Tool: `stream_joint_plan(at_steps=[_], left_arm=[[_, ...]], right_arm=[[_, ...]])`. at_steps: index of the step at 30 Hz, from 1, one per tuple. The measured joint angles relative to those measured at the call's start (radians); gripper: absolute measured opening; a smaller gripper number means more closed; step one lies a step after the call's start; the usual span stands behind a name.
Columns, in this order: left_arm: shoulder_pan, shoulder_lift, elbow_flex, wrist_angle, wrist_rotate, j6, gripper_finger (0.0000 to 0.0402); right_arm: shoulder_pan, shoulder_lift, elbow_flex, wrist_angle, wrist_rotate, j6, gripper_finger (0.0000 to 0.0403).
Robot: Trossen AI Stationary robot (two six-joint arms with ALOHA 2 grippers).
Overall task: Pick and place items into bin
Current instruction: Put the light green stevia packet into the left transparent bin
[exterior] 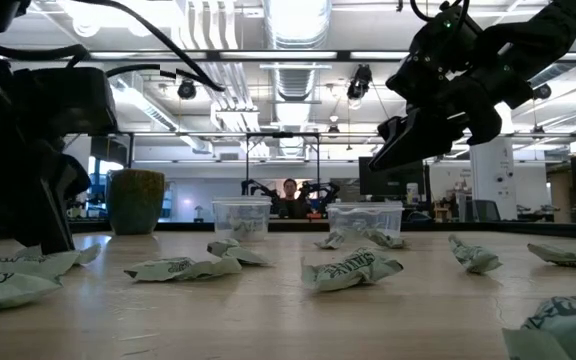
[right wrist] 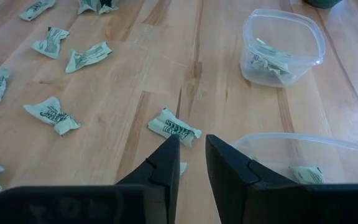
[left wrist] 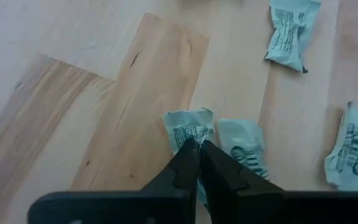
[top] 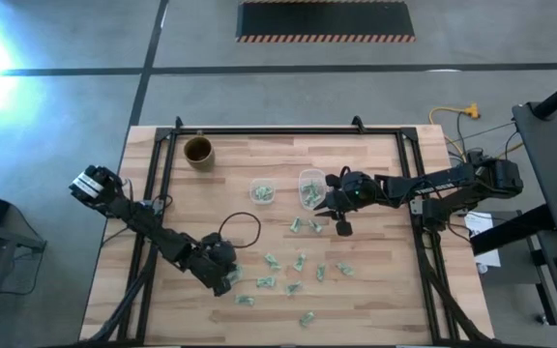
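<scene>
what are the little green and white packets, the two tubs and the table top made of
Packets: likely thin printed film or paper, matte; they hold crumples and twisted ends. Near tub and far tub: clear, glossy plastic; their contents show through the walls. Table top: wood, pale with a low sheen; planks, grain and joints show. The left gripper is shut on a packet; the right gripper is mostly shut.

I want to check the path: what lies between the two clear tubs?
Only bare wood, as the high view shows: the left tub and the right tub stand apart with no wrapper between them.
</scene>
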Motion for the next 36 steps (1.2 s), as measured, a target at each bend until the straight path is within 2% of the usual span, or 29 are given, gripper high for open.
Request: stream_joint_plan(at_steps=[5,12,17,25,30,36], left_arm=[[0.008,-0.056,0.004,-0.003,-0.085,0.077,0.0001],[0.059,-0.12,0.005,0.007,-0.299,0.233,0.0001],[0.136,-0.137,0.011,0.02,-0.437,0.368,0.0001],[0.35,-0.138,0.037,0.054,-0.427,0.565,0.0001],[0.471,-0.139,0.049,0.175,-0.325,0.736,0.0001],[0.585,-0.136,0.064,0.224,-0.246,0.81,0.0001]], right_arm=[[0.0,0.0,0.0,0.001,0.0,0.0,0.0066],[0.0,0.0,0.0,0.002,0.0,0.004,0.0072],[0.0,0.0,0.0,0.004,0.0,0.004,0.0071],[0.0,-0.001,0.0,0.024,0.0,0.004,0.0064],[0.0,-0.001,-0.001,0.024,0.0,0.001,0.0068],[0.0,-0.001,-0.002,0.023,0.0,-0.004,0.0069]])
